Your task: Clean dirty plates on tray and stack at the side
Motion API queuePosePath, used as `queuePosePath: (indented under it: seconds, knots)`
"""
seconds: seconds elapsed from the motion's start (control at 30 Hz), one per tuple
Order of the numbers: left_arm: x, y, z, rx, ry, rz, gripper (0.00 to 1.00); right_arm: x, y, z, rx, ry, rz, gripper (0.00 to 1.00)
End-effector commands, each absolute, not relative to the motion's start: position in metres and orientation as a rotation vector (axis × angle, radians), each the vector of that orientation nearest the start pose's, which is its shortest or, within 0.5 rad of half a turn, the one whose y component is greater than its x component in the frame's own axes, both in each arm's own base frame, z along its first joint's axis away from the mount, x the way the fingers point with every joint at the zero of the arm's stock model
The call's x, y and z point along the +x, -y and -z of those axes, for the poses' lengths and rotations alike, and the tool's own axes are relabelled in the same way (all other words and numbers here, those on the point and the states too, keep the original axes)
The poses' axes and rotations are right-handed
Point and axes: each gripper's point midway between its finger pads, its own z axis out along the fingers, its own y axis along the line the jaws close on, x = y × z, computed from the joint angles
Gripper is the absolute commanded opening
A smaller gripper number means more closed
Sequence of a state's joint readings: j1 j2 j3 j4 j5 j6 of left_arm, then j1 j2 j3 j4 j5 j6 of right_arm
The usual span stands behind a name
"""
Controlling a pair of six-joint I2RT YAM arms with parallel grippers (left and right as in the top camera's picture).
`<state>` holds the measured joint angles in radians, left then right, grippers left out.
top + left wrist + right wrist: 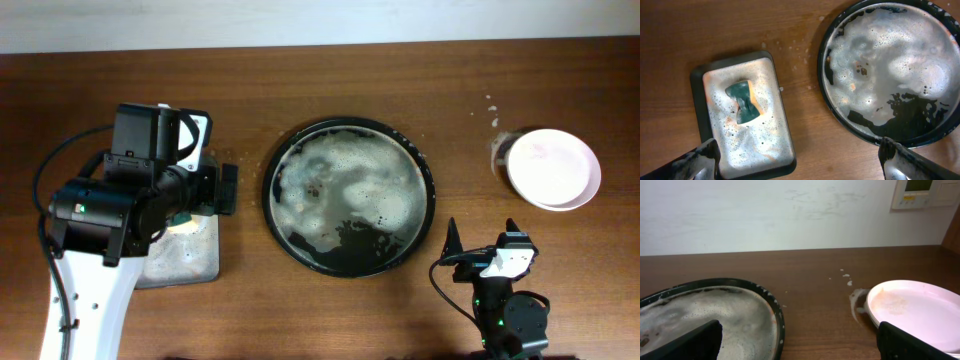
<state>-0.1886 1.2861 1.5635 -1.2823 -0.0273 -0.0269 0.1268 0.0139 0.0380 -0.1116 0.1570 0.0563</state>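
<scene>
1. Two grippers, both empty. Nearest the robot, the right gripper [482,240] sits just right of the tray [432,200], off its near edge. Its jaws are spread wide with nothing between them.
2. Left of the tray, the left gripper [800,167] hangs over the sponge tray [698,100]. Its jaws are likewise fully parted and grasp nothing.
3. On the sponge tray, a green sponge [742,102] lies loose in foam.
4. The tray itself holds foam, dark water and a few orange flecks. No plate is on it.
5. Farther back and well right of the tray, the dirty plates [553,168] stand stacked on the side [856,302]. The whitish stain shows at the stack's tray-ward edge, with white specks beyond it. The top plate is white with a faint peach tint. At least two rims show; the full count is unclear.
6. Judgement: washing and stacking look essentially done. What may remain is checking that tint on the top plate.
</scene>
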Motion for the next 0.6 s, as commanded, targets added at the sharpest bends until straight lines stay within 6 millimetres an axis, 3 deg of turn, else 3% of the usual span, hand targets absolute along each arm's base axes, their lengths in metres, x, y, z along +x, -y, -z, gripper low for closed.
queuePosePath:
  seconds: [0.0,0.1,0.3,0.43,0.57]
  knots:
    - [0.292,0.049,-0.29,0.179,-2.551,0.043,0.99,0.244,-0.002,-0.159,0.073,-1.654,-0.001,0.99]
    - [0.287,0.044,-0.299,0.185,-2.514,0.015,0.99,0.244,-0.002,-0.159,0.073,-1.654,-0.001,0.99]
    - [0.269,-0.008,-0.35,-0.037,-2.194,-0.088,0.99,0.244,-0.002,-0.159,0.073,-1.654,-0.001,0.99]
    - [0.232,-0.033,-0.357,-0.135,-2.006,-0.148,0.99,0.244,-0.002,-0.159,0.073,-1.654,-0.001,0.99]
    - [0.209,-0.036,-0.345,-0.119,-1.865,-0.182,0.99,0.244,-0.002,-0.159,0.073,-1.654,-0.001,0.99]
